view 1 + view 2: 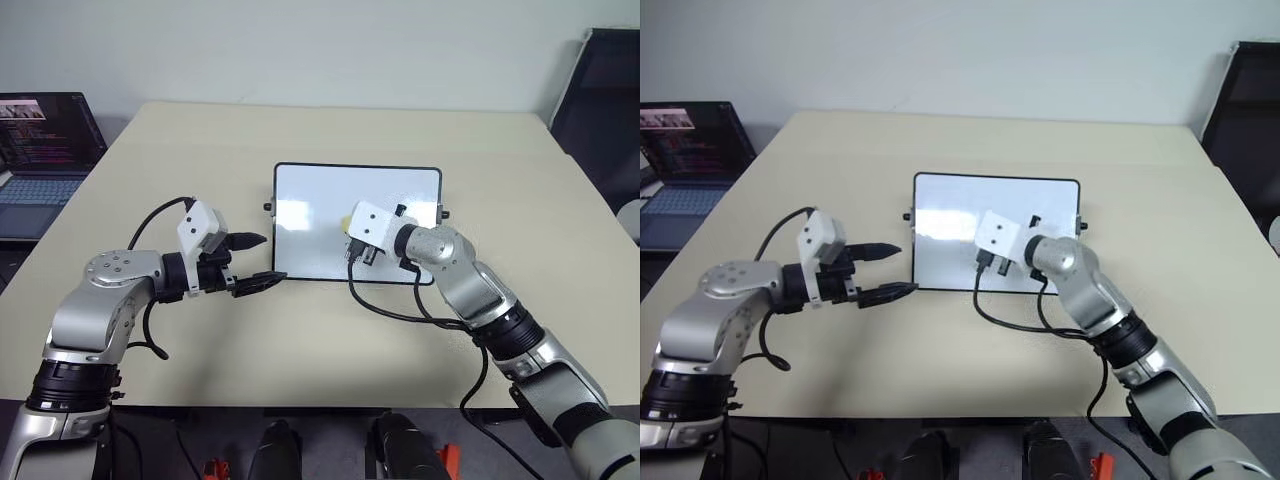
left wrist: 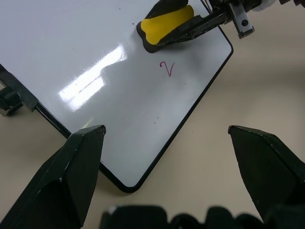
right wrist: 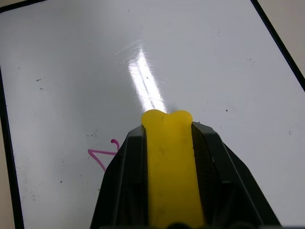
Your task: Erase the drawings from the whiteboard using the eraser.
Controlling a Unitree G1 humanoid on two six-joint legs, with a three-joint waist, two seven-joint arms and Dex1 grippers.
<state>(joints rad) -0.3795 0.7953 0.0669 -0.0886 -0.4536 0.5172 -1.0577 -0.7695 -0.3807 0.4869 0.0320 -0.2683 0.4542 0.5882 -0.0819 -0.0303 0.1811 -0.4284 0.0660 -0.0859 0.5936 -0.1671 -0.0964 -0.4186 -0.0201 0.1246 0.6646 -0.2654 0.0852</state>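
Observation:
The whiteboard [image 1: 310, 215] lies flat on the table, white and glossy in a thin black frame. My right gripper [image 3: 169, 133] hovers over its near middle, shut on the eraser [image 2: 166, 23], a yellow block with a dark underside that looks to be down on the board. One of the drawings, a small reddish "V" [image 2: 167, 68], sits just beside the eraser toward the board's near edge; the same mark [image 3: 102, 155] shows next to the gripper's finger. My left gripper [image 1: 258, 260] is open at the board's near left corner, holding nothing.
An open laptop [image 1: 40, 150] sits off the table's left side. A dark chair [image 1: 600, 90] stands at the far right. The right wrist's black cable [image 1: 385, 305] loops onto the table in front of the board.

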